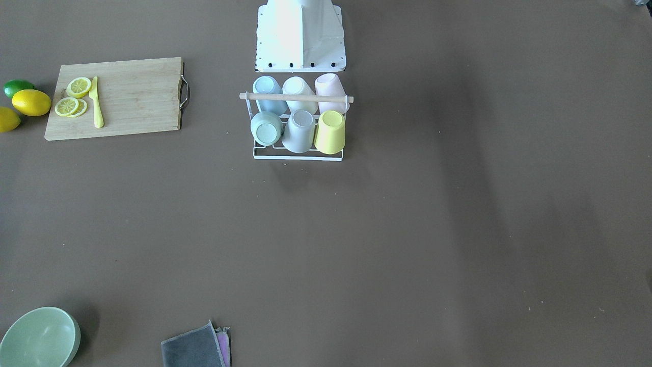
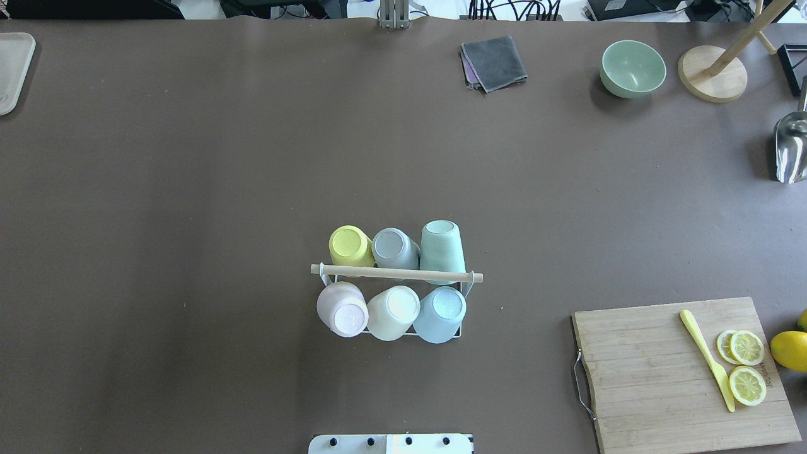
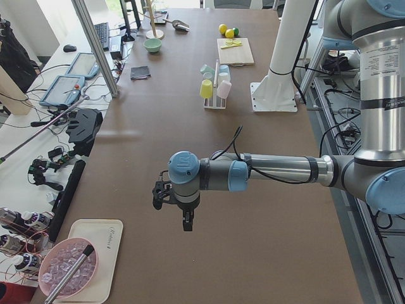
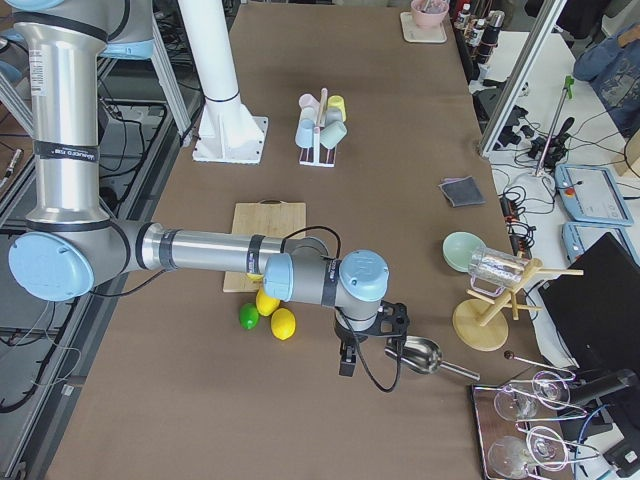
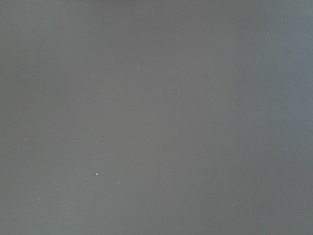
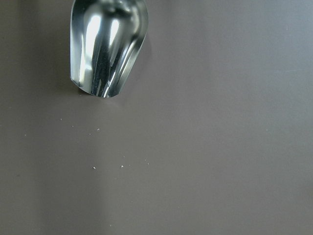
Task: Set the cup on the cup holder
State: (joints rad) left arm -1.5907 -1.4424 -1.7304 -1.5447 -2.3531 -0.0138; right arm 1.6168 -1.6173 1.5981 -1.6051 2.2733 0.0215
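The cup holder, a white wire rack with a wooden rod across its top, stands mid-table near the robot base and also shows in the front view. Several pastel cups sit upside down on its prongs, among them a yellow cup, a green cup and a pink cup. My left gripper hangs over bare table far from the rack, seen only in the left side view. My right gripper hangs near a metal scoop, seen only in the right side view. I cannot tell whether either is open or shut.
A wooden cutting board with lemon slices and a yellow knife lies at the right. Lemons, a green bowl, a grey cloth, a wooden stand and the scoop sit around it.
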